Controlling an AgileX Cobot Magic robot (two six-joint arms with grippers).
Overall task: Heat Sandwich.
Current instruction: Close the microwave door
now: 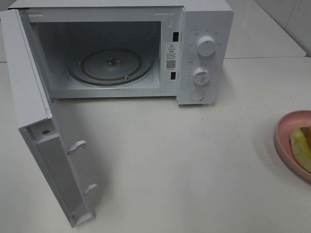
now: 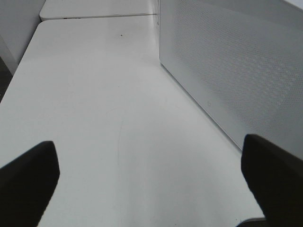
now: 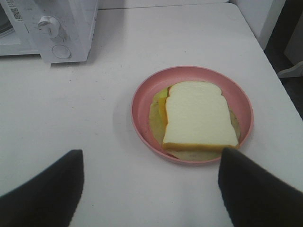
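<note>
We are judging this as the reach for the sandwich: the microwave is standing with its door swung open and its turntable bare. The sandwich is lying on the pink plate, at 3 o'clock on the surface. Our right hand is hovering wide and empty, the sandwich lying just ahead between its fingers. Next, we are expecting to lower and close. Our left hand is idling wide beside the microwave.
</note>
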